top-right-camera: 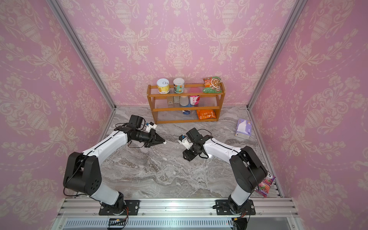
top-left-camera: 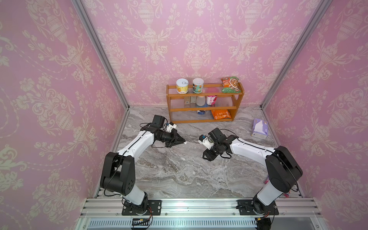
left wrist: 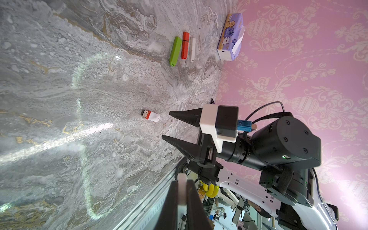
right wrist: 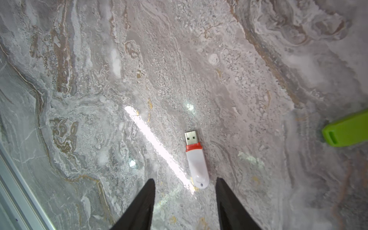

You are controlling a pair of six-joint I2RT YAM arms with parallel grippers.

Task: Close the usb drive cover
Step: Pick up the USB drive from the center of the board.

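A white usb drive with a red collar and bare metal plug lies flat on the marble table; it also shows in the left wrist view. My right gripper hangs open over it. The drive's rounded tail sits between the fingertips, touching neither. In both top views the right gripper points down and hides the drive. My left gripper is shut on the small white cover, which pokes out at its tip, held above the table left of the right arm.
Green, red and white capped drives lie side by side near a purple tissue box. A wooden shelf with cans and snack bags stands at the back wall. A snack packet lies by the right arm's base.
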